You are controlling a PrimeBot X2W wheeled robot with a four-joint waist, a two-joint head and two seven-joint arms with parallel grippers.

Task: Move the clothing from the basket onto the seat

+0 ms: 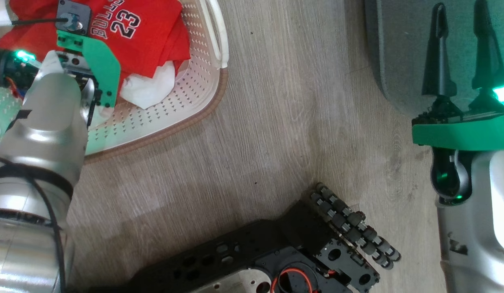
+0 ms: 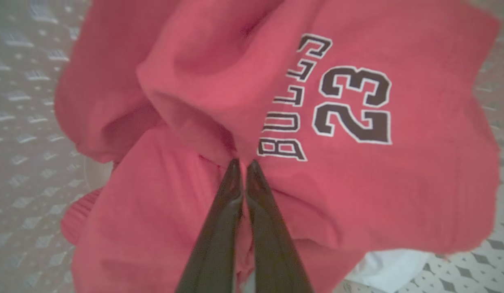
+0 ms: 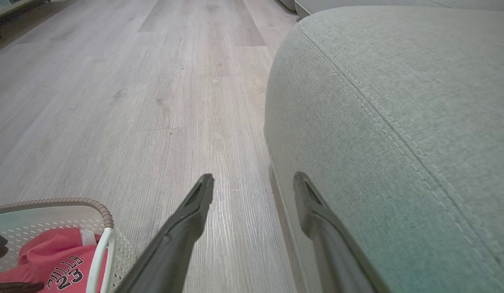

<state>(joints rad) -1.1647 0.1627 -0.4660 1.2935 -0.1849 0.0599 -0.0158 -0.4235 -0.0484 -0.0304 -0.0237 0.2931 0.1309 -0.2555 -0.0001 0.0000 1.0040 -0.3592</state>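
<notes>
The cream perforated basket (image 1: pixel 197 95) with a brown woven-look rim sits on the pale wood-plank floor (image 1: pixel 276 122). It holds a heap of red clothing. On top lies a red jersey (image 1: pixel 138 32) printed "BULLS 23", with more red fabric (image 2: pixel 154 228) bunched under and beside it. A crumpled white cloth (image 1: pixel 150 87) pokes out from beneath the red pile onto the basket's base.

The left gripper (image 2: pixel 243 162) reaches down into the basket. Its two dark fingers are clenched tip to tip, pinching a gathered fold of the jersey just beside the "BULLS" lettering.

The grey upholstered seat (image 3: pixel 398 101) stands well apart from the basket, across a stretch of floor. The right gripper (image 3: pixel 254 178) hovers at the seat's rounded corner, its fingers spread wide and grasping nothing.
</notes>
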